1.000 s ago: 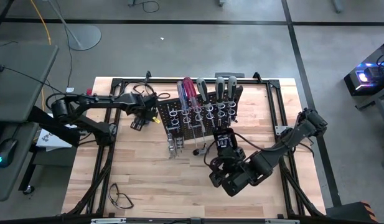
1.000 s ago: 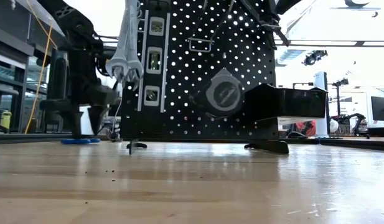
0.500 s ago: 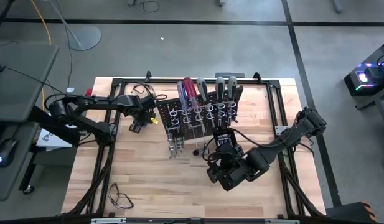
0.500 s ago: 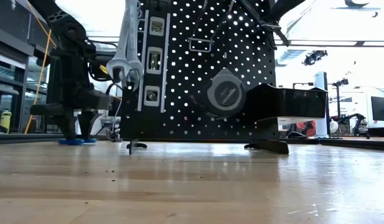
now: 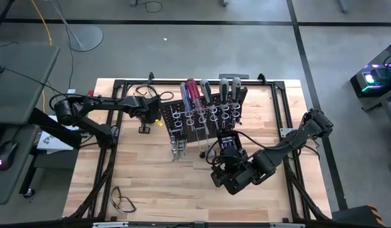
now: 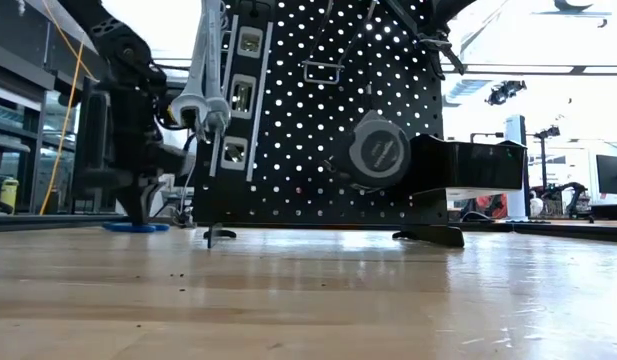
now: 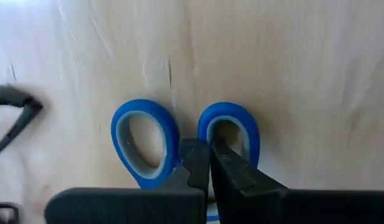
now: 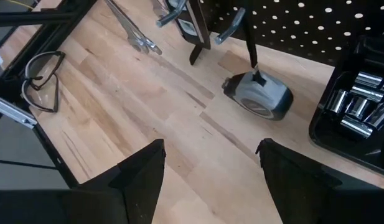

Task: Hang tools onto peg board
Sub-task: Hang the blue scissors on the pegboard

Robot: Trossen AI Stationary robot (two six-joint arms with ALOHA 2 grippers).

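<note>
The blue-handled scissors [image 7: 170, 134] lie flat on the wood at the table's far left, to the left of the black peg board [image 5: 205, 111]. My left gripper [image 7: 207, 149] stands over their two finger loops, pointing down, fingers shut. In the low view it [image 6: 140, 205] reaches the blue handles [image 6: 133, 227] on the table. Screwdrivers [image 5: 192, 92] stand in the board's rings. Wrenches [image 6: 203, 100] and a tape measure [image 6: 378, 150] hang on its near face. My right gripper [image 8: 210, 180] hovers open near the board's near side, holding nothing. My left gripper comes from above, pointing down, with its shut fingertips [image 7: 195, 163] at the inner rim of one loop [image 7: 203, 127], where the two loops meet. No gap shows between the fingers, and I cannot tell whether the rim is between them. The scissors rest on the table.
Clear safety glasses [image 5: 122, 201] lie near the table's front left corner. A black box of sockets [image 8: 353, 112] hangs on the board's near side. Bare wood [image 5: 163, 183] stretches between the board and the near edge.
My left gripper has moved down slightly over the scissors' handles and shut its fingers. The tape measure hanging on the board has swung a little toward the table's right and turned.
</note>
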